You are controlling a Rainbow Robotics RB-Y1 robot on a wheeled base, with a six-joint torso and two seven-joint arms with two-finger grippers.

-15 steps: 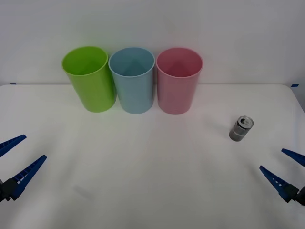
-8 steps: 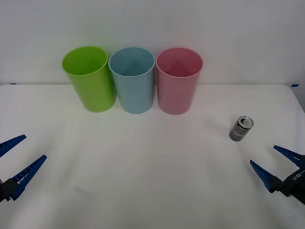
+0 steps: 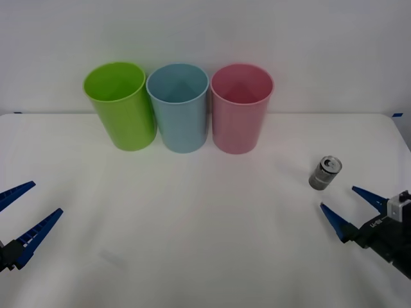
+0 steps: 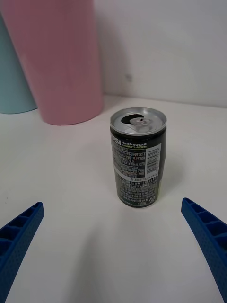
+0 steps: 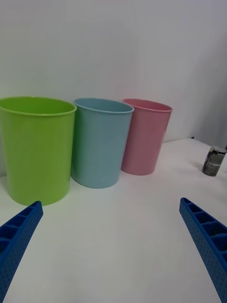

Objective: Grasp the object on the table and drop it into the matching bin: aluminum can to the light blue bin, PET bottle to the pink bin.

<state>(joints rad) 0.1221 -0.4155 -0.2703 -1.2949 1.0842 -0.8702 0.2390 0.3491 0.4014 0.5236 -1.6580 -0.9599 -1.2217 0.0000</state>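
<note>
At the near left edge of the wide flat white table [image 3: 192, 244], the left gripper [image 3: 20, 210] hangs high over the surface with its two blue ribbed fingers spread wide, holding nothing. It is well apart from every object.

Along the far side of the table stand three tall, round, slightly tapered plastic bins in a row, all upright and open at the top. The lime green bin [image 3: 120, 106] is the leftmost. Just beside it, in the middle, stands the light blue bin [image 3: 179, 108]; the two look very close, perhaps touching at the rims. The pink bin [image 3: 240, 109] comes next on the right, again just beside its neighbour. From the left wrist view the same order shows: lime green bin [image 5: 35, 149], light blue bin [image 5: 100, 142], pink bin [image 5: 144, 137].

Farther right and nearer than the bins, the small dark grey aluminum can [image 3: 325, 172] with a shiny silver top and pull tab stands upright on the table, well apart from the pink bin. In the right wrist view the aluminum can [image 4: 137, 158] shows a printed label on its side.

At the near right, the right gripper [image 3: 352, 207] sits just near of the can, its blue ribbed fingers opened wide and empty, not touching the can.
</note>
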